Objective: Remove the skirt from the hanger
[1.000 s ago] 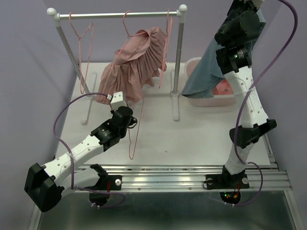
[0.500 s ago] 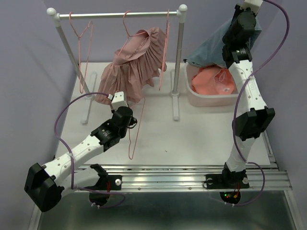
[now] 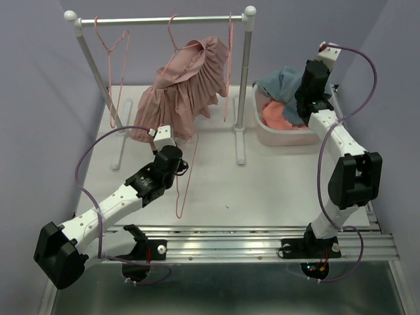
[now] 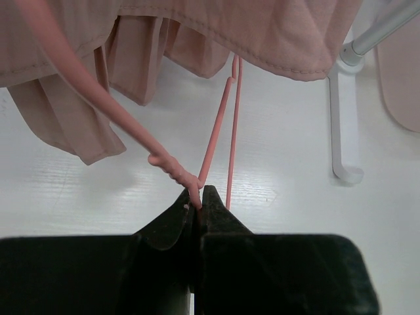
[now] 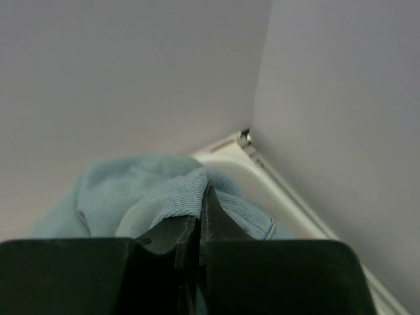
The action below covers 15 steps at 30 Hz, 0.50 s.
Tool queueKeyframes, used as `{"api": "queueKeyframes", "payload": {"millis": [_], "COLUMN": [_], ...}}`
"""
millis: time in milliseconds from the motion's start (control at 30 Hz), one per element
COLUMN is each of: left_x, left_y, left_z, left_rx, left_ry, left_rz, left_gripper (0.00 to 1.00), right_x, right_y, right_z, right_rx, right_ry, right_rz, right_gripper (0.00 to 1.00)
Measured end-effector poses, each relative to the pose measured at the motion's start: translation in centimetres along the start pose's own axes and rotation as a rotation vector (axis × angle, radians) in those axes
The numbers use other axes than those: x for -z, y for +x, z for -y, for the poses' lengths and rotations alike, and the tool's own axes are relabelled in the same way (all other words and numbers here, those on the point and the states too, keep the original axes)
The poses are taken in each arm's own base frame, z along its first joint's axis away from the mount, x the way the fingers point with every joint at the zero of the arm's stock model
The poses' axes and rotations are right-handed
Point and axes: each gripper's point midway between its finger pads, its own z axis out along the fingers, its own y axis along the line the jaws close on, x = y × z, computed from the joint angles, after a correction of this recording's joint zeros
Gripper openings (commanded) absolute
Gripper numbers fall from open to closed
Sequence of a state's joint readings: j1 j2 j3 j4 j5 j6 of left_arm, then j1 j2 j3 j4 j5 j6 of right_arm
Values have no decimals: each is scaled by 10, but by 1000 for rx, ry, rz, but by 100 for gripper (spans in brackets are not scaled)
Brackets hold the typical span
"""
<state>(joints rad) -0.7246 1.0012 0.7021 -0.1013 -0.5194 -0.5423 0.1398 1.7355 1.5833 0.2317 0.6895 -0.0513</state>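
A blue skirt (image 3: 279,82) lies bunched in the white bin (image 3: 289,139), off any hanger. My right gripper (image 3: 319,69) is shut on a fold of it, low over the bin; the wrist view shows the jaws (image 5: 203,193) pinching the blue cloth (image 5: 131,190). My left gripper (image 3: 184,165) is shut on the twisted neck of an empty pink wire hanger (image 3: 180,190), held over the table in front of the rack. In the left wrist view the jaws (image 4: 198,197) clamp the hanger (image 4: 216,128).
A clothes rack (image 3: 157,20) stands at the back with a pink pleated skirt (image 3: 184,85) on a hanger and two bare pink hangers, one at the left (image 3: 117,65). A coral cloth (image 3: 279,113) lies in the bin. A rack foot (image 4: 344,131) is ahead right of my left gripper.
My right arm has swung down from high up, lowering the blue skirt into the bin. The left arm and its hanger have not moved.
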Motion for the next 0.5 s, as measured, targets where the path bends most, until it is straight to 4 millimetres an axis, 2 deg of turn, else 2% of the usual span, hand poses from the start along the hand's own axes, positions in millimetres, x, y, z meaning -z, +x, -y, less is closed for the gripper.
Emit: {"api": "queueKeyframes", "payload": {"millis": [33,100,133,233,267,333,400,500], "left_x": [0,0,0,1,1,1,0,0], "left_y": [0,-1,-2,-6,-7,-7,-7,-7], "left_z": [0,1,1,3,4,4,4,4], "left_rx": [0,-1,-1,3,4,4,4,4], "left_ry": [1,1,3,6,7,8,7,7], "left_rz": [1,1,3,9,11,11,10,10], "left_gripper": [0,0,0,0,0,0,0,0], "right_x": [2,5,5,9,10,11,12,12], "right_y": [15,69,82,149,165,191,206,218], "right_z": [3,9,11,15,14,11,10,11], "right_rx": [-1,12,15,61,77,100,108,93], "right_ry": [2,6,8,12,8,-3,-9,-20], "right_rz": [-23,-109,-130,-247,-277,-329,-362,-390], "right_gripper": [1,1,1,1,2,3,3,2]}}
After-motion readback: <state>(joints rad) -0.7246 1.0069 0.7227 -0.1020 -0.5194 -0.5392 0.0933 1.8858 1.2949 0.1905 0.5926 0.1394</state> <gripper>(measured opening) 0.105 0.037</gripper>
